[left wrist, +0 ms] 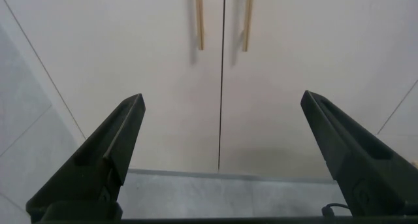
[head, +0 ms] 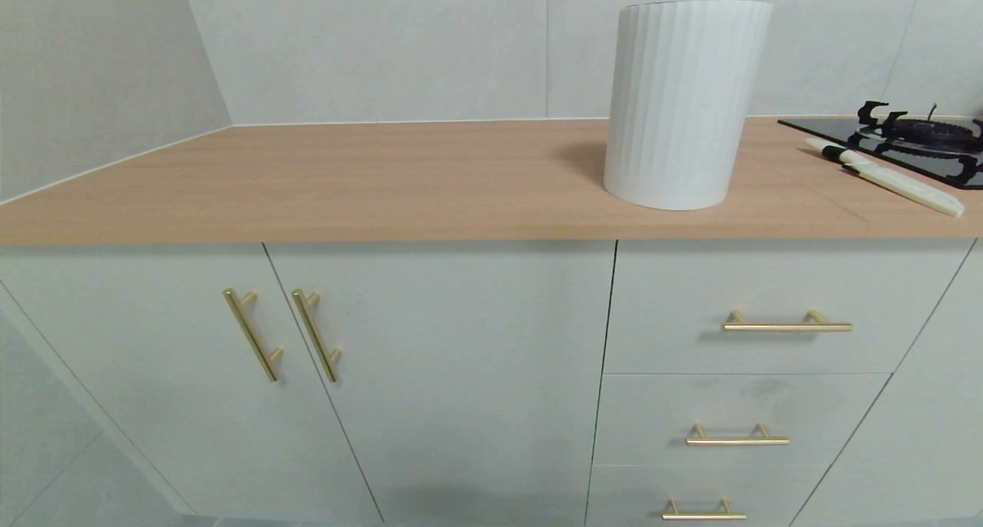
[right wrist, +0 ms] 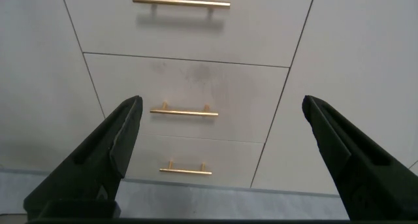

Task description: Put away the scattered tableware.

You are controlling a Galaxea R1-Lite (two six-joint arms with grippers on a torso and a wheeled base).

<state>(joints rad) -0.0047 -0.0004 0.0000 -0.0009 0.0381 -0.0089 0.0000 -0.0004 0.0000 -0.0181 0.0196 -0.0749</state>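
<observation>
Gaping wide, empty, left fingers facing doors, right fingers facing drawers

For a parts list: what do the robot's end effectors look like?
Both the left end effector and right end effector have two dark, matte, wedge-shaped fingers tapering to blunt tips. A thin cable loops near the left one's base.

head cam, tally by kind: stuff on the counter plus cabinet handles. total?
White ribbed container: 1
Knife: 1
Stove burner: 1
Door handles: 2
Drawer handles: 3
Total: 8
</observation>
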